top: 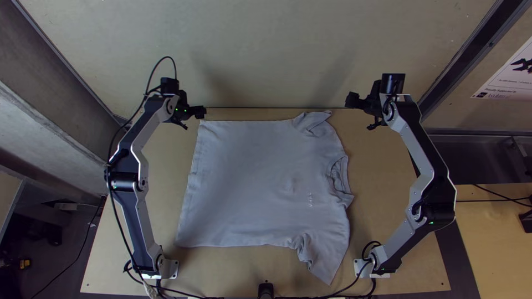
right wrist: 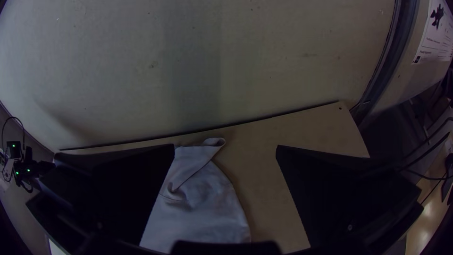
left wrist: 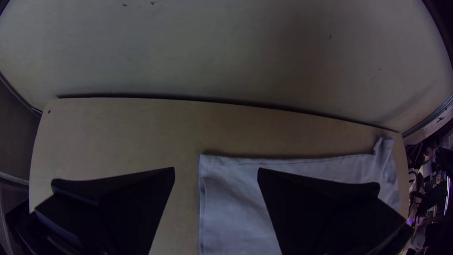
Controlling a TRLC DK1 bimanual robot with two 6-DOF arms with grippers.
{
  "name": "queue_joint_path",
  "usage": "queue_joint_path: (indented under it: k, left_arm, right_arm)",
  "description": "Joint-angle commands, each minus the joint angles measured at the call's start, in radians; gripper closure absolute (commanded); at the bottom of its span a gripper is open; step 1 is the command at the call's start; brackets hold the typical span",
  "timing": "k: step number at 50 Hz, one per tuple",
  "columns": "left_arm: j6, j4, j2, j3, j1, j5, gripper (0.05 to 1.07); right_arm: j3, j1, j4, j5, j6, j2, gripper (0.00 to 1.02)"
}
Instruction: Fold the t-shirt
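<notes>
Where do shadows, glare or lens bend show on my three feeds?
Top view: dim, with soft shadows on the back panel, no glare on the shirt. Left wrist view: the table edge bows, corners dark. Right wrist view: dark corners too, faint glare on the side table.

The top view looks steeply down from high above the near edge of the table, taking in the left arm, the right arm and the whole shirt. The two wrist views look from much nearer, facing the table's far edge and the pale panel behind it. All three share that edge, the panel and part of the shirt; the top and right wrist views share the poster.
</notes>
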Motion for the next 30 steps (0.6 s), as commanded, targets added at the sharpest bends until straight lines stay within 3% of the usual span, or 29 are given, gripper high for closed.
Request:
queue_joint_path:
  k: [1, 30]
  left_arm:
    - [0.003, -0.012, 0.056, 0.052, -0.01, -0.012, 0.33]
    - [0.007, -0.063, 0.242, 0.19, -0.049, -0.113, 0.33]
  right_arm:
    - [0.033, 0.0, -0.006, -0.007, 0.028, 0.034, 0.04]
    - [0.073, -0.019, -0.006, -0.007, 0.028, 0.132, 0.04]
